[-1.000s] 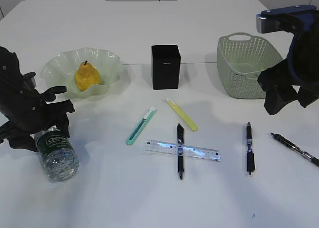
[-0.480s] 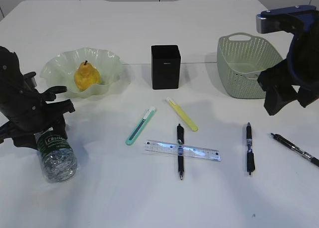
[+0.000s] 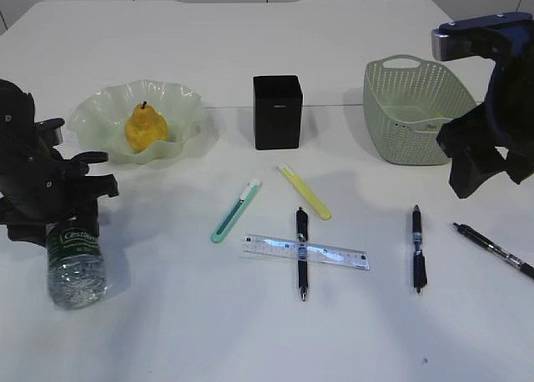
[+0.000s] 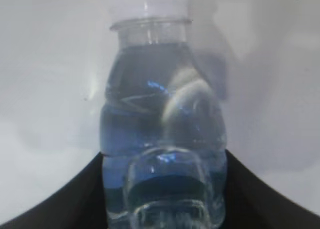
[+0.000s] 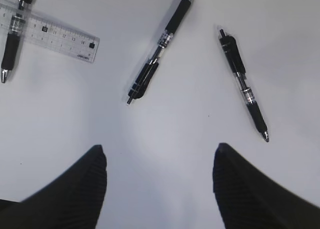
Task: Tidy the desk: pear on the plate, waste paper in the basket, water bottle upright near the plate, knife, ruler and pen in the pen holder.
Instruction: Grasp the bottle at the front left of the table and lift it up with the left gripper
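The pear (image 3: 146, 126) sits in the plate (image 3: 185, 107) at back left. Right of it stands the pen holder (image 3: 277, 111), and further right the basket (image 3: 412, 108). In front of the plate the bottle (image 3: 76, 262) lies on its side. Two knives (image 3: 236, 209) (image 3: 304, 192) lie before the holder. Nearer, a pen (image 3: 301, 253) crosses the ruler (image 3: 305, 251). Two more pens (image 3: 416, 248) (image 3: 494, 250) lie to the right.

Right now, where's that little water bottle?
The water bottle lies on its side at the far left of the exterior view, in front of the plate, with the left gripper closed around it.
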